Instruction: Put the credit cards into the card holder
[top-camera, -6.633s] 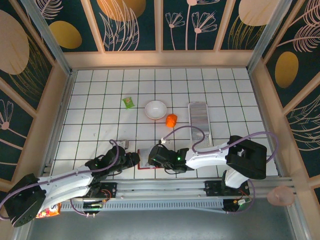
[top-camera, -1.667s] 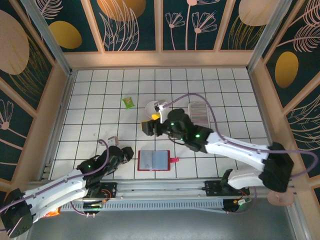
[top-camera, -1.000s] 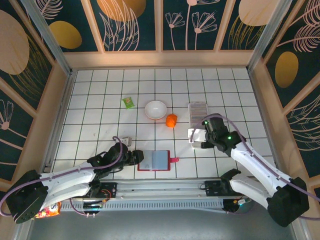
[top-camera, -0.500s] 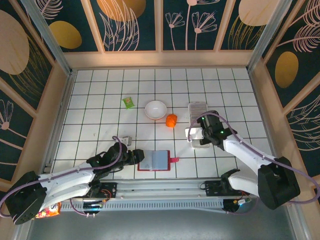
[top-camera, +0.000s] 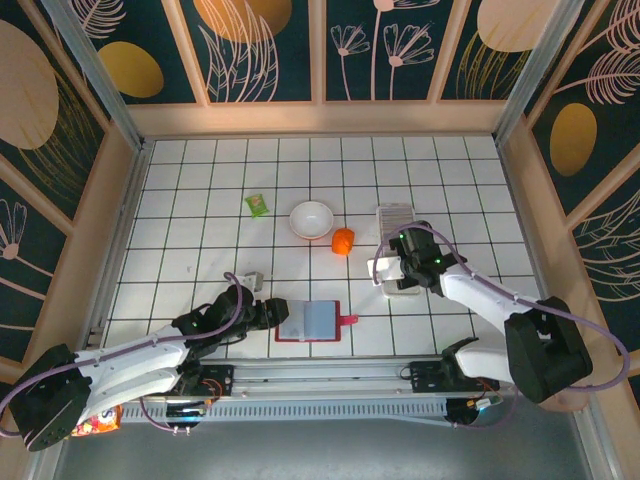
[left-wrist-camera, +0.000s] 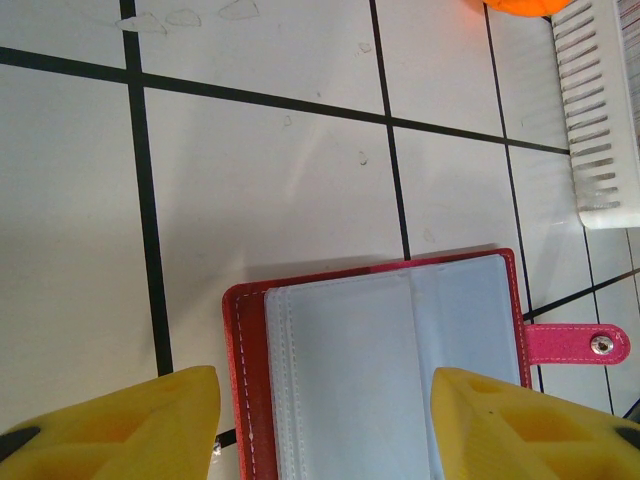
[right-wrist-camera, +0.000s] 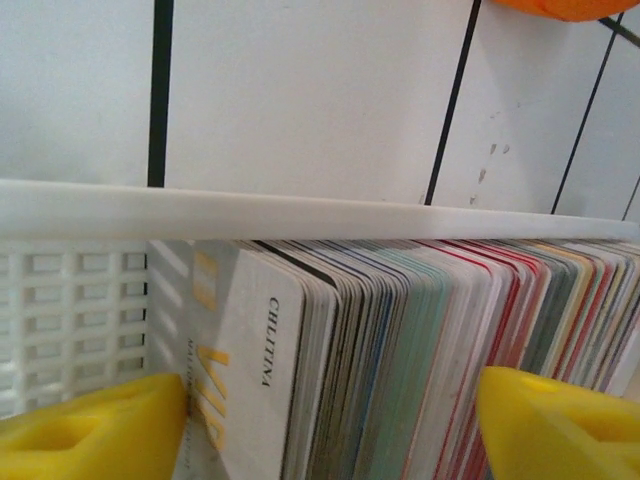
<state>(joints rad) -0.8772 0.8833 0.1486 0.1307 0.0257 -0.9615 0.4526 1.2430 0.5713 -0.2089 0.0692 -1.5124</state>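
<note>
The left claw is held spread, its yellow fingers set wide apart over the near edge of the card holder. One finger is placed just beside the red border and the other above the pale inner sleeves; whether the holder is touched cannot be told. The holder is laid open and flat on the table near the front edge, its pink snap tab turned outward. The right claw is likewise spread, with the front of the row of credit cards taken in between its fingers. The cards are stood on edge, tightly packed, inside a white slotted tray. Just beside the tray an orange object is seen, then a white bowl and, further off, a small green packet.
</note>
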